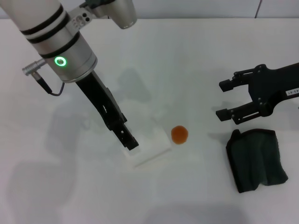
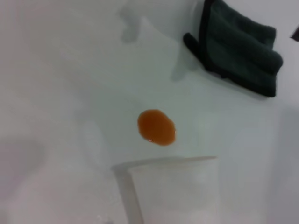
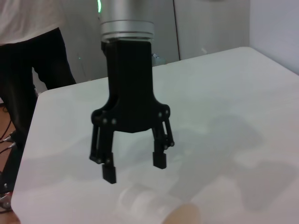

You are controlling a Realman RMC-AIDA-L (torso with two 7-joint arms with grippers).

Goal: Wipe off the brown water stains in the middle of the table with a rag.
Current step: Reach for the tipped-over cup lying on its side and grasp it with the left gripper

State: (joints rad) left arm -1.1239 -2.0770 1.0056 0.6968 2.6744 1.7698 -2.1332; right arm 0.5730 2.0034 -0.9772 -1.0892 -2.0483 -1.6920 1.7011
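At centre frame of the head view, we see the small round orange-brown water stain (image 1: 179, 134) lying on the wide glossy white table (image 1: 187, 60). Just left of it a white paper cup (image 1: 149, 148) lies on its side, with the left arm's black gripper (image 1: 130, 142) pointing down at it, though we cannot tell how its fingers stand here. At lower right the dark greenish-black folded rag (image 1: 257, 158) rests flat with rumpled edges, well apart from the stain. Directly above the rag, at the right edge, our right arm's black gripper (image 1: 226, 99) hovers with its two fingers spread wide, holding nothing.

Moving to the left wrist view, we find the stain (image 2: 156, 127) near mid-frame, the cup's pale rim (image 2: 173, 186) just below it and the rag (image 2: 238, 46) at upper right.

From the right wrist view, we look across the table (image 3: 224, 93) at the left gripper (image 3: 133, 165) in centre frame, its fingers apart above the blurred cup (image 3: 140, 200) at the bottom edge.
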